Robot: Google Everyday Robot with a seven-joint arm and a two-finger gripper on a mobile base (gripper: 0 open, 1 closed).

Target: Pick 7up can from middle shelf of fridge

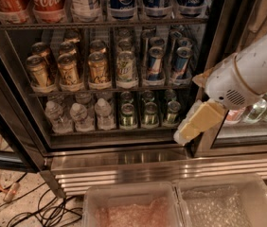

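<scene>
The 7up can (pixel 126 68), pale silvery with green lettering, stands upright at the front of the middle shelf (pixel 110 89) of the fridge (pixel 124 152). Gold-tan cans (pixel 68 70) stand to its left and slim blue-silver cans (pixel 154 64) to its right. My gripper (pixel 184 134), tan on a white arm (pixel 247 77), hangs at the right in front of the dark door post. It points down-left, lower than the can and well to its right, and touches nothing.
Coke and Pepsi bottles (pixel 48 1) fill the rack above. Small water bottles (pixel 79 115) and green cans (pixel 148 112) fill the rack below. Two clear plastic bins (pixel 176 205) sit at the bottom. Cables (pixel 39 207) lie on the floor at left. A dark door post (pixel 218 37) stands right of the shelves.
</scene>
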